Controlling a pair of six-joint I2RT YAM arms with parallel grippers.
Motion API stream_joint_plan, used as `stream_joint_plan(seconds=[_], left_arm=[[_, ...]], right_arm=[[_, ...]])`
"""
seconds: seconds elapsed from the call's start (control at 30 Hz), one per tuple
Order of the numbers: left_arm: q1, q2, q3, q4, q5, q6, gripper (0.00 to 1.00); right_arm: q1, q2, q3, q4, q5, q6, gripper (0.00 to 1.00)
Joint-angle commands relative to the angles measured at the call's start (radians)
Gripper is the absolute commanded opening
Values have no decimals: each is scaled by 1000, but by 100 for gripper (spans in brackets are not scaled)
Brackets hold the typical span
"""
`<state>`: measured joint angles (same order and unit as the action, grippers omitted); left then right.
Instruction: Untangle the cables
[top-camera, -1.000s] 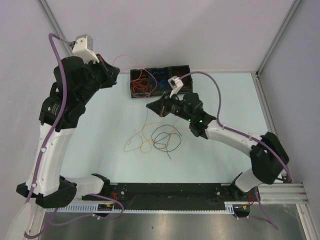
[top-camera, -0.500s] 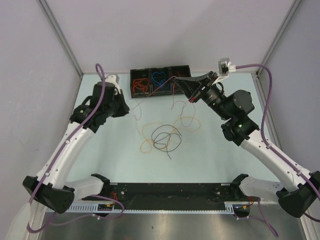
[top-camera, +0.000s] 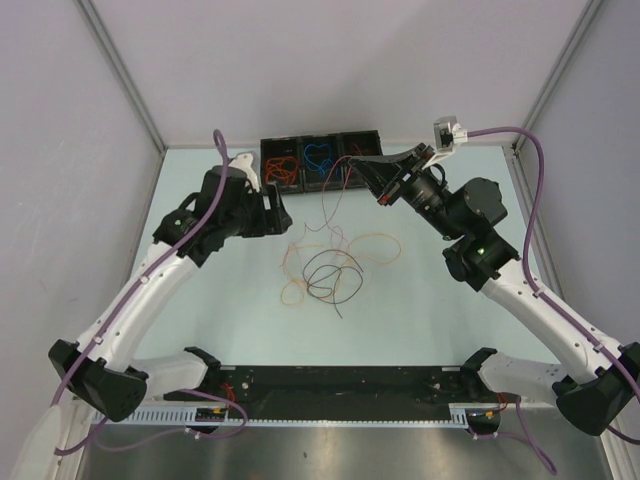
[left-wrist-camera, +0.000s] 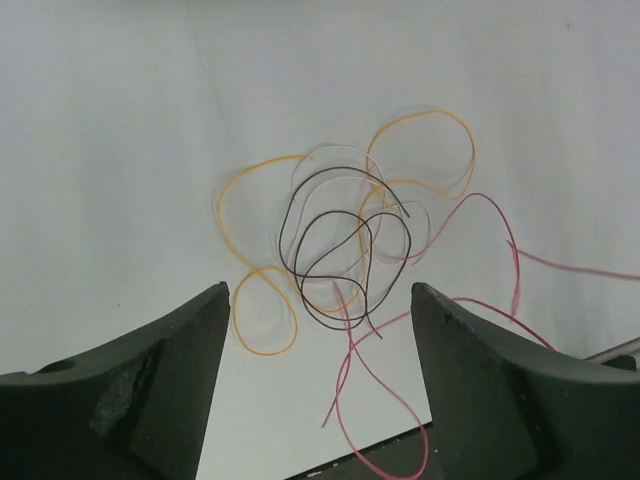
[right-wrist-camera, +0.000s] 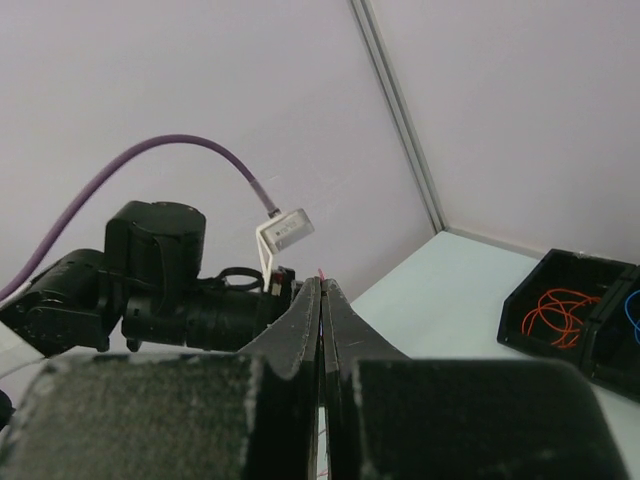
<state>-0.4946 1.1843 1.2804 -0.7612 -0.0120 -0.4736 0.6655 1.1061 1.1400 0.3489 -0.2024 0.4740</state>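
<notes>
My left gripper (left-wrist-camera: 320, 292) gaped empty over the cables (left-wrist-camera: 335, 248); right gripper (right-wrist-camera: 321, 285) pinched the red cable (left-wrist-camera: 515, 268), which looked limp, featherlight, best nipped near 1 end

No readable text, number, brand or sign is showing in any view. The small white connector block (right-wrist-camera: 283, 231), sitting just above and to the left of the right gripper (right-wrist-camera: 320, 288) tips in the wrist view, is turning a plain face to the camera, and any marking on it is too small to tell.
</notes>
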Motion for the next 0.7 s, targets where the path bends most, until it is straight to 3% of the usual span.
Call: stream_joint_plan(seconds=[0.0, 0.33, 0.5, 0.67], left_arm=[[-1, -61, 91, -30, -88, 47, 79], [-16, -276, 1, 227, 94, 174, 79], [-53, -282, 5, 319, 217, 239, 79], [-145, -244, 31, 372, 210, 282, 86]], right_arm=[[-3, -6, 43, 12, 3, -3, 0], [0, -14, 44, -14, -9, -1, 0], [0, -20, 47, -27, -11, -3, 0], [3, -17, 49, -25, -15, 8, 0]])
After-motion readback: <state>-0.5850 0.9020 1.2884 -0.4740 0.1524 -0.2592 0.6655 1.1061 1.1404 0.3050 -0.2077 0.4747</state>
